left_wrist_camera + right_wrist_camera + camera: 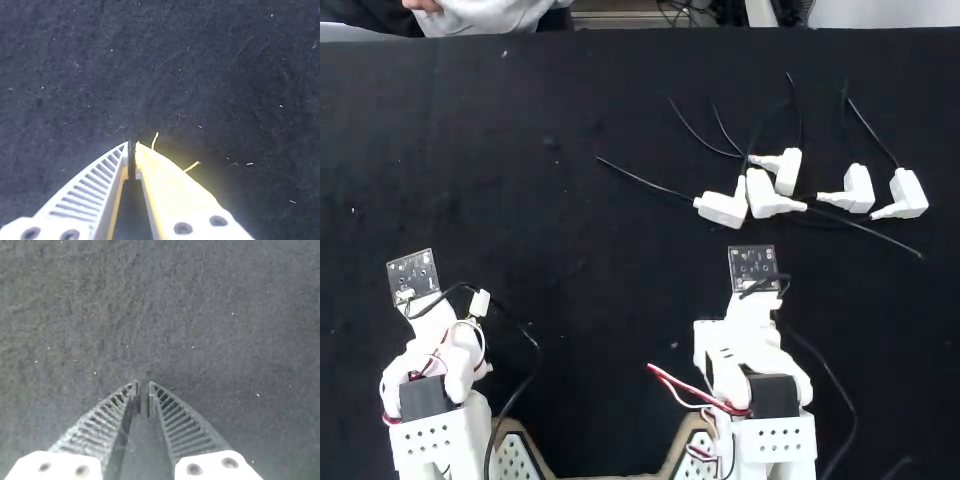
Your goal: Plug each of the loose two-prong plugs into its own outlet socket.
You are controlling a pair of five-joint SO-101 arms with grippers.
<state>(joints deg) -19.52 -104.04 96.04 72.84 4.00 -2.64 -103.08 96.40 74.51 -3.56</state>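
Note:
Several white plug and socket pieces lie on the black cloth at the far right, each trailing a thin black cord: a touching group of three [757, 190] and two separate ones [855, 190] [905, 195]. Which are plugs and which are outlets I cannot tell. Both arms sit folded at the near edge, the left arm [435, 350] and the right arm [750, 340], well short of the pieces. My left gripper [132, 145] is shut with nothing in it, pointing at bare cloth. My right gripper [143, 385] is also shut and holds nothing.
Black cloth [520, 180] covers the whole table. The arms' own black and red cables [675, 385] hang by their white bases at the near edge. A person's light sleeve [480, 15] rests at the far edge, touching nothing.

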